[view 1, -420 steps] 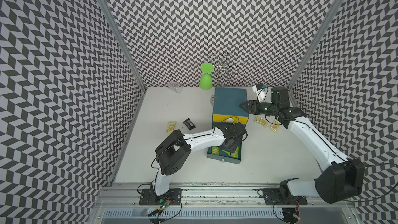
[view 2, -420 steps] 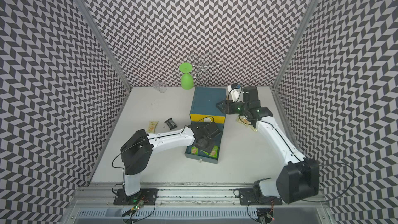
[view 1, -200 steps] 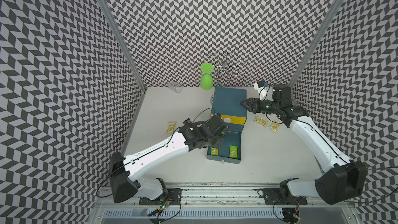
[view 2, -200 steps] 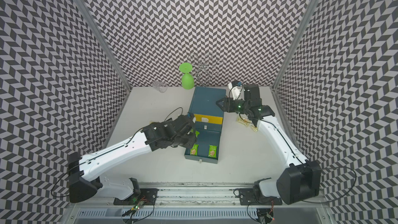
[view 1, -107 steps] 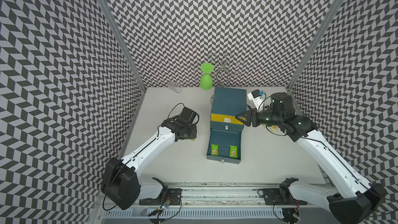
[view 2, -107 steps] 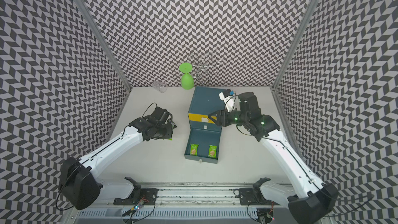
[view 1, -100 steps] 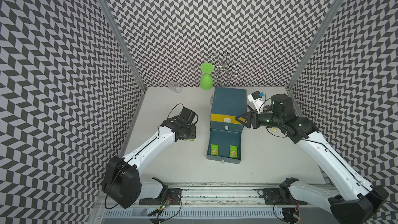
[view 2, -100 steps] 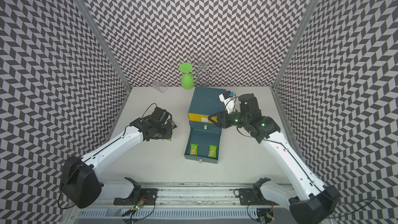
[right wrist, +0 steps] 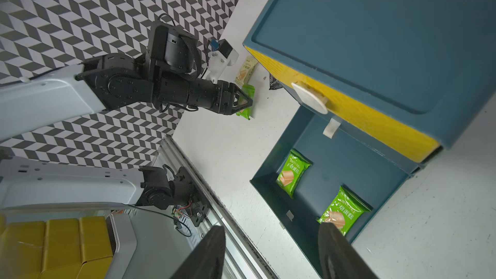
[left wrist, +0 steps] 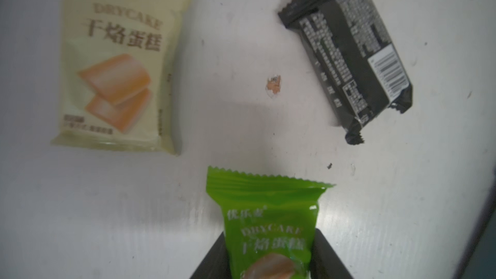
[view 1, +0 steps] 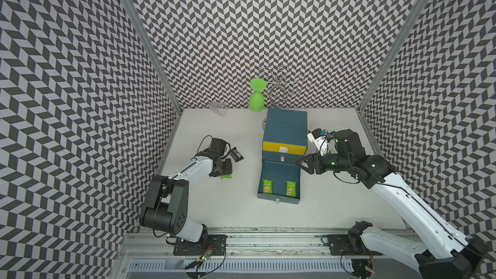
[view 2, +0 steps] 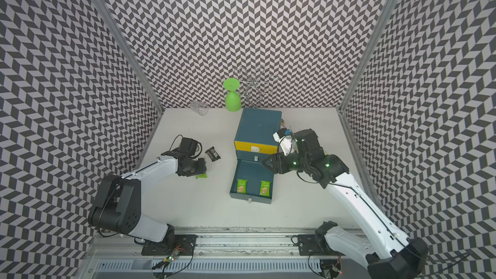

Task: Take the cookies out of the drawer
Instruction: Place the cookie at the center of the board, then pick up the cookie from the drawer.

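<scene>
The drawer (view 1: 280,169) is pulled right out toward 6 o'clock from the teal cabinet (view 1: 285,124). Its floor is open from above, so an arm can reach in w/o meeting the yellow front over it. Two cookies lie flat inside: the 7-o'clock pkt (view 1: 267,186) and the 5-o'clock pkt (view 1: 291,188). Both are bright green, side by side by the drawer's front wall and not touching.

The left gripper (view 1: 225,170) is low over the worktop (view 1: 241,210) at approx 9 o'clock of the drawer and well apart from it. That looks like the drop zone. A third green pkt (left wrist: 268,210) sits btwn its jaws. I can't tell whether they pinch it or just flank it, nor whether the pkt rests on the worktop. The black pkt (view 1: 235,154) lies at 1 o'clock of that gripper, and the pale yellow pkt (left wrist: 118,63) is near, seen in the left wrist view. All three are apart, prob. so none covers another.

The right gripper (view 1: 301,164) is spread w/ nothing btwn the jaws. It hovers over the drawer's right wall at approx 2 o'clock of its centre, tips toward 9 o'clock. It looks set to go for the 5-o'clock pkt. That pkt lies flat near the wall, so a jaw may knock the rim. Nipping a crimped end seems the safer bet.
</scene>
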{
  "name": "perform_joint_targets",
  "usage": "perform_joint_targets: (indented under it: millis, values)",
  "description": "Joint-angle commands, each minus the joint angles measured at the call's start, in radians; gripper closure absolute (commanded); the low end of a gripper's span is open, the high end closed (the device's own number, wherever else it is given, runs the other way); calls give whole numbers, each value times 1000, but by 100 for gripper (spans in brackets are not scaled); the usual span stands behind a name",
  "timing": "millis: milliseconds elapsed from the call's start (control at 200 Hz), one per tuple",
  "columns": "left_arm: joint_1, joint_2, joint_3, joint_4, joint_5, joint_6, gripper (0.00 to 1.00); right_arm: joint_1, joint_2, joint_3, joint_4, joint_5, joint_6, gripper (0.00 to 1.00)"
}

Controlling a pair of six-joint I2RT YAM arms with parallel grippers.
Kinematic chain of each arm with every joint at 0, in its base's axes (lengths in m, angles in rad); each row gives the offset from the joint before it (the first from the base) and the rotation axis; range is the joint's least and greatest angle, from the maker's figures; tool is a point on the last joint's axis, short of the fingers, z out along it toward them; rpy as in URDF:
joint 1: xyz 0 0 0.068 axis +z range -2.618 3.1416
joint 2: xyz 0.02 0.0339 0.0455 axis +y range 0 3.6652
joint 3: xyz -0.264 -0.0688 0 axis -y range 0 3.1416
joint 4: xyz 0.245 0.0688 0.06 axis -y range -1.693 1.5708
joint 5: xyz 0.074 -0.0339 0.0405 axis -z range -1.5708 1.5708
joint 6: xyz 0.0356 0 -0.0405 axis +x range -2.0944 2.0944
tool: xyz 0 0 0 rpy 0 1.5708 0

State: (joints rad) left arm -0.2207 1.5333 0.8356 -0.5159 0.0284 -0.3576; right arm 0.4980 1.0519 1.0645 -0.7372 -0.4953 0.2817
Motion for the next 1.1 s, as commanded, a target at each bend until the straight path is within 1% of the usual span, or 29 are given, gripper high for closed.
perform_joint_targets:
  millis: [0,55,170,190,205,225,255,360,416,496,621,771,1091]
  values:
    - [9,9,-25,67,12,6,44,39,-38,5,-24,50,8,40]
    - [5,-24,-25,63,7,-7,39,63,-45,13,-61,74,8,40]
    - [-24,-155,-18,48,25,-30,32,146,-67,10,-113,119,49,40]
    - [-31,-176,-14,40,27,-30,28,165,-70,9,-120,128,57,40]
    - [-37,-194,-11,33,26,-31,21,180,-73,8,-126,138,68,40]
    - [-46,-215,-5,19,22,-30,19,201,-75,6,-135,151,81,40]
    - [-64,-247,4,1,14,-58,18,233,-78,5,-147,172,103,40]
    - [-158,-364,14,-33,11,-73,16,337,-77,-23,-153,226,185,39]
    - [-209,-410,11,-35,46,-81,16,385,-65,-40,-147,262,224,39]
    - [-311,-458,8,-29,49,-93,16,419,-23,-52,-127,267,263,38]
    - [-421,-431,15,-22,49,-95,19,471,54,-83,-28,285,315,38]
    - [-493,-352,25,-21,28,-77,23,471,150,-100,36,337,357,38]
    - [-540,-247,23,7,-16,-70,29,471,261,-111,70,432,421,38]
